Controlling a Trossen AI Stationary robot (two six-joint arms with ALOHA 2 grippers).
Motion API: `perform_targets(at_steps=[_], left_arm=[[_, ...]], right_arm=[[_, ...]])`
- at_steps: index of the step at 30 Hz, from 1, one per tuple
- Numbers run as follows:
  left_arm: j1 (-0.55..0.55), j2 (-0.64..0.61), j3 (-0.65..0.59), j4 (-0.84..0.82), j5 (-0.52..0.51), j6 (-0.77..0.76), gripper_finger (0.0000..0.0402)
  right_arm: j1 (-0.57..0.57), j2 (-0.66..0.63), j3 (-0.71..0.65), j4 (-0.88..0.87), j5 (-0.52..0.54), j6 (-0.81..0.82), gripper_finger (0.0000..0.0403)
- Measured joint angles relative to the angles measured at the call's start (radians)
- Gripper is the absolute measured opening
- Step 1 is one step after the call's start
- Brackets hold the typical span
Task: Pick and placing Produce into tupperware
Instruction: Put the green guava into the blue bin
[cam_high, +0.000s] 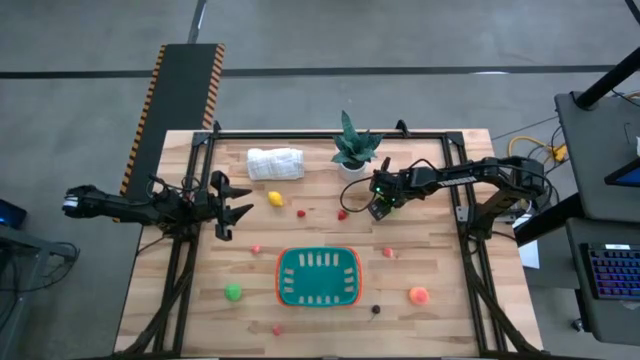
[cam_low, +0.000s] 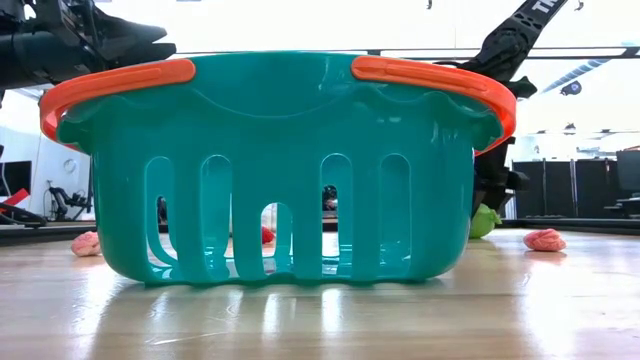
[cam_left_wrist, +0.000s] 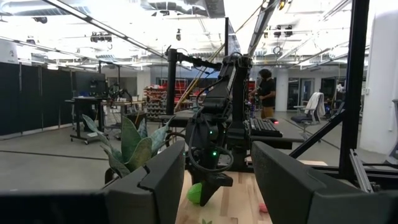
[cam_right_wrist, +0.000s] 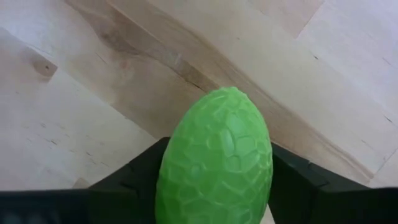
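My right gripper (cam_high: 380, 207) points steeply down at the table's far right, just in front of the potted plant, shut on a green, egg-shaped piece of produce (cam_right_wrist: 217, 155) with a scaly skin. The teal tupperware (cam_high: 278, 277) with its orange-red rim stands near the table's front middle, holding nothing that shows. More small produce lies loose on the wood: a yellow piece (cam_high: 274, 199), red ones (cam_high: 300, 212) (cam_high: 342, 214), a green one (cam_high: 233, 292) and an orange-pink one (cam_high: 419, 295). My left gripper (cam_high: 238, 208) waits open at the table's left edge. My right gripper pinches the green piece by its two opposite sides (cam_right_wrist: 171, 177), one dark finger (cam_right_wrist: 134, 177) on each. The fingers come from above, slanting steeply down. The piece stands with its rounded end forward of the fingers; in the low view its underside (cam_low: 483, 232) sits at the table top.
A potted green plant (cam_high: 352, 150) stands close behind my right gripper, and a rolled white cloth (cam_high: 275, 164) lies at the far middle. A dark piece (cam_high: 376, 309) and pink ones (cam_high: 256, 249) (cam_high: 388, 253) lie around the tupperware. Black frame bars run along the table's far edge and sides.
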Motion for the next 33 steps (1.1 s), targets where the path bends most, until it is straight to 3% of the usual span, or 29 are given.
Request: perform_targets(at_steps=[18,33], left_arm=[[0.0,0.0,0.0,0.0,0.0,0.0,0.0173],[0.0,0.0,-0.001,0.001,0.0,0.0,0.0173]], right_arm=[[0.0,-0.034,0.002,-0.009,-0.028,-0.005,0.0201],[0.007,-0.249,0.005,-0.006,-0.032,0.0,0.0205]])
